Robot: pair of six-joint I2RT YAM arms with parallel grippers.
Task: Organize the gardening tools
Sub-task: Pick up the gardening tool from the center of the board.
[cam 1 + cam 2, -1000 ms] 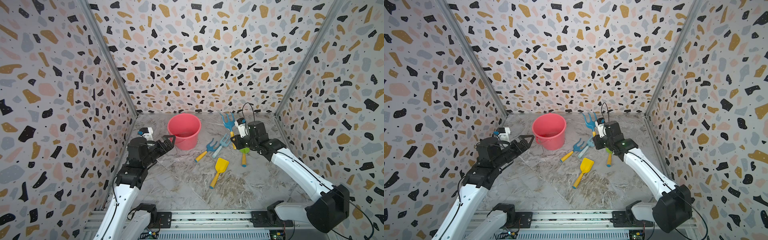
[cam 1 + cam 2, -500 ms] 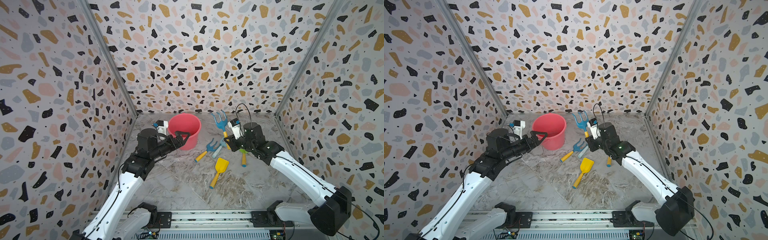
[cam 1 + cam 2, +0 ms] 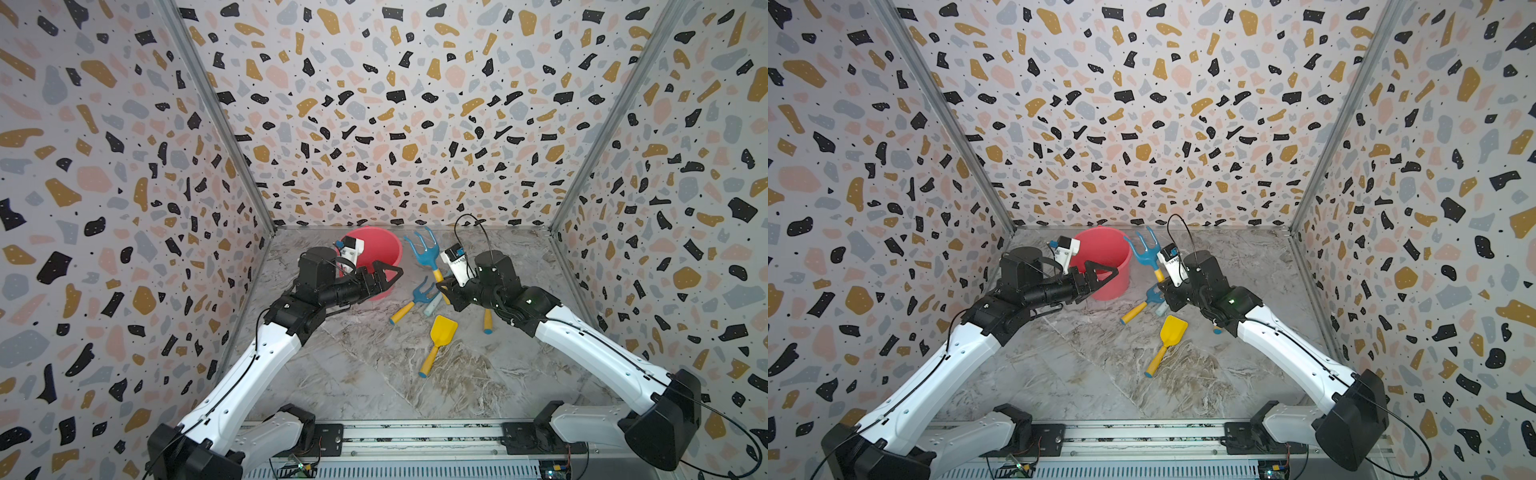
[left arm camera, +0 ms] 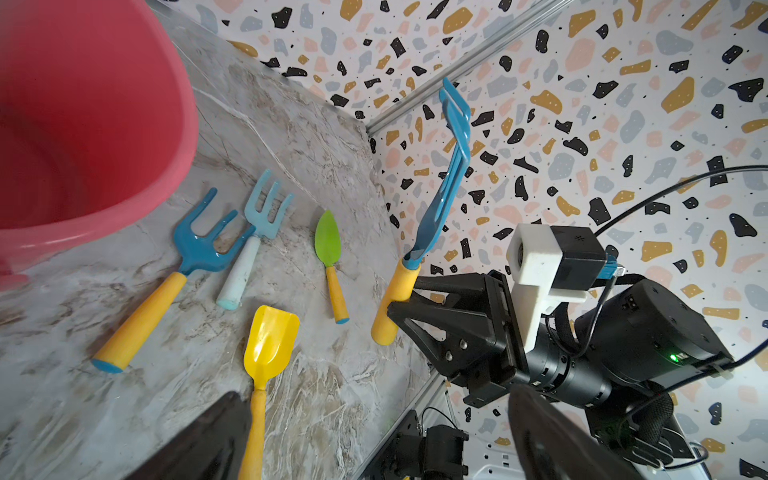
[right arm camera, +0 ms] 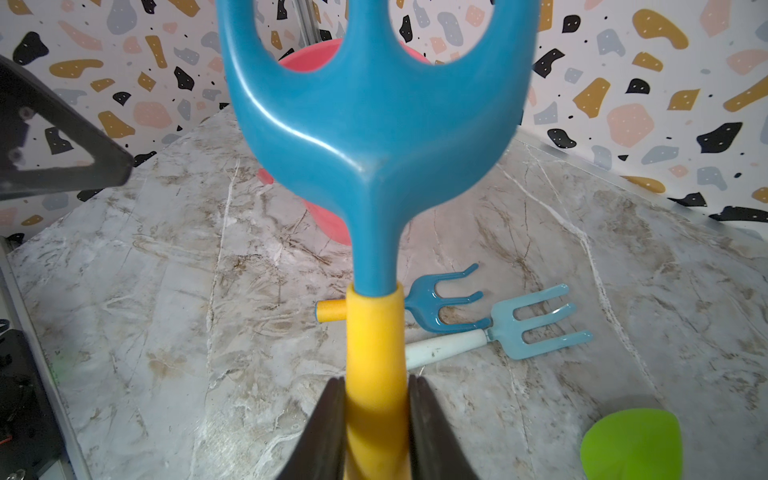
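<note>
Currently in hand: we see the dark-blue rake [image 5: 374, 124] lifted clear of the desk [image 3: 353, 374], prongs up, yellow handle down, leaning slightly.
Grip: the right end effector [image 5: 376, 409] is clenched on the lower part of that yellow handle, one finger on each side. The head stands free above it.
Under and beside it: the second dark-blue rake [image 4: 199, 249] and the light-blue rake [image 4: 266, 208] lie flat on the desk, touching near their heads. The green spade [image 4: 327, 239] lies just beside them. The yellow shovel [image 4: 270, 340] lies nearer the robot, apart from all three.
Bucket: the bucket [image 3: 388, 253] stands upright at the back of the desk, mouth open, near the raised rake. We cannot see its whole inside.
Other arm: the left end effector [image 3: 386, 276] is released, jaws wide with nothing between them. It hangs close by the bucket's near wall, and we cannot tell whether it touches.
Step, as we read it: we take this as carrying the rake to the bucket, with four tools yet to go.
Doing it well: we would bring the handle over the rim before lowering, keep the rake near upright so the prongs clear the wall, and let go only once the handle is well inside.
Watch for: we judge the bucket light enough to tip if the rake knocks its rim, so the left arm could usefully steady it, kept out of the right arm's path.
</note>
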